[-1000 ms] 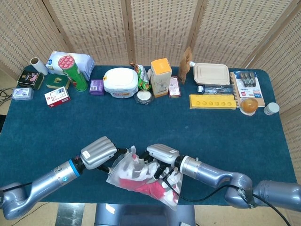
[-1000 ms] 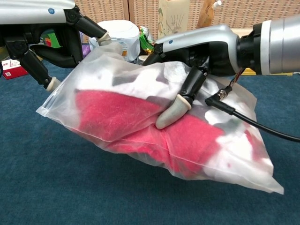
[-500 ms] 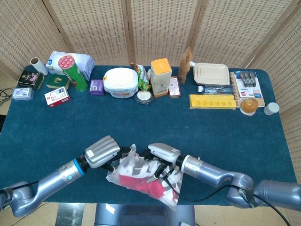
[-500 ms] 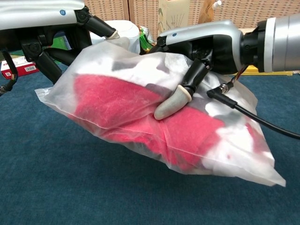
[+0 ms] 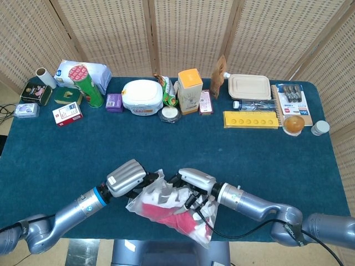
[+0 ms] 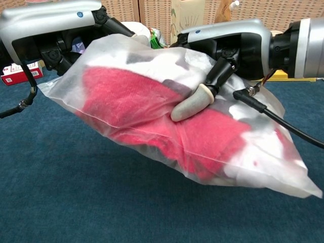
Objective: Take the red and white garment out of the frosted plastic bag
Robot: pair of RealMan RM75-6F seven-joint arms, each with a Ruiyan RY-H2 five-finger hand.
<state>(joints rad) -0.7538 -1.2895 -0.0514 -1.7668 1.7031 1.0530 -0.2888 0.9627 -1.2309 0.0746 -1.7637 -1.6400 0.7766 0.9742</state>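
Your left hand [image 5: 126, 177] grips the left end of the bag [image 6: 167, 109], its fingers [image 6: 121, 28] reaching over the top edge. Your right hand [image 5: 195, 180] holds the bag from the other side; in the chest view, one of its fingertips [image 6: 191, 104] presses into the plastic near the middle. The bag is lifted between both hands, tilted so its right end hangs lower, just over the near edge of the blue bench [image 5: 222, 149]. The garment [image 6: 147, 114] is still wholly inside the bag, a red mass with white patches showing through the frosted plastic. A black cable [image 6: 283, 121] runs from your right wrist across the bag's right end. Well beyond the bag, along the far edge of the bench, stands a row of boxes, tubs and cans, among them a white tub [image 5: 142, 96] and an orange-topped carton [image 5: 189, 88].
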